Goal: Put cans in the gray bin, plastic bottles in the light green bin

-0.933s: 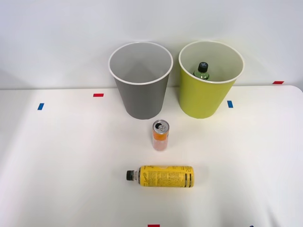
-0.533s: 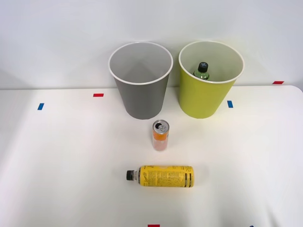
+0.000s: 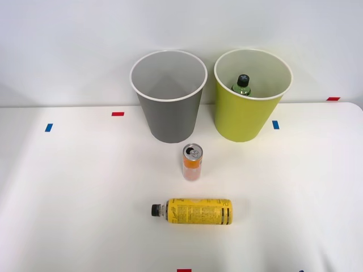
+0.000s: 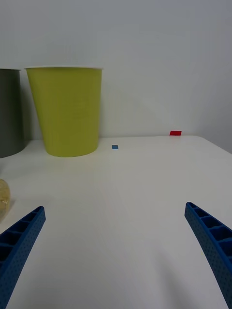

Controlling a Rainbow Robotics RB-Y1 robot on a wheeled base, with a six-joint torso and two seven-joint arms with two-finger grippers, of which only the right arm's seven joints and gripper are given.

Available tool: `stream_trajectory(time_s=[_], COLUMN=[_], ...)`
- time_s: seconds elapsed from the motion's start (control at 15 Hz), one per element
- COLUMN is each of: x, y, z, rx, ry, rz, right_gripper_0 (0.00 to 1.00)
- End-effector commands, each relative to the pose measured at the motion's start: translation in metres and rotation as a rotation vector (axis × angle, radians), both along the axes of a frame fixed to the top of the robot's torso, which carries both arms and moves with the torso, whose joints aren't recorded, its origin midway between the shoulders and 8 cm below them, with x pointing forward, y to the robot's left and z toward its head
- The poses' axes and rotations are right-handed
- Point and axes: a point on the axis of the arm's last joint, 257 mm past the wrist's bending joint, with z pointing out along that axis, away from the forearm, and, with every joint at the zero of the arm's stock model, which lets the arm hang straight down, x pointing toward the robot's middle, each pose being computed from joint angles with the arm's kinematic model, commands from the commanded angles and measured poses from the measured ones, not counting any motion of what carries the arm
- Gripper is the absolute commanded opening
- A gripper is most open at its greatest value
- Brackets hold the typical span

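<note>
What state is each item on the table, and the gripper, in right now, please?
Orange can: upright on the table, tab end up, not binned.
Yellow bottle: lying on its side, cap toward the robot's left, not binned.
Green bottle: inside the light green bin, cap up.
Gray bin: upright, nothing seen inside.
Light green bin: upright, holds the green bottle.
Right gripper: open, holding nothing.

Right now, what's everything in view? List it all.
gray bin: 1, gray with white rim, back of table, robot's left of the other bin
light green bin: 1, yellow-green, white rim, back right
green bottle: 1, black cap, inside light green bin
orange can: 1, silver top, upright, in front of the gray bin
yellow bottle: 1, black cap, lying on its side, nearest the robot
tape marks: several, red and blue, on white table
right claw: blue ribbed fingers, open, low over the table
</note>
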Motion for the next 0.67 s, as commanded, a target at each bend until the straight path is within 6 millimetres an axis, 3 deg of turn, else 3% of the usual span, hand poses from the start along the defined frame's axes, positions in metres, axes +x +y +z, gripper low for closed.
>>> stream_trajectory(time_s=[0.07,0.67], x=[0.0,0.0], y=[0.0,0.0], z=[0.0,0.0], rx=[0.0,0.0], ry=[0.0,0.0], rz=[0.0,0.0], right_gripper_0=[1.0,1.0])
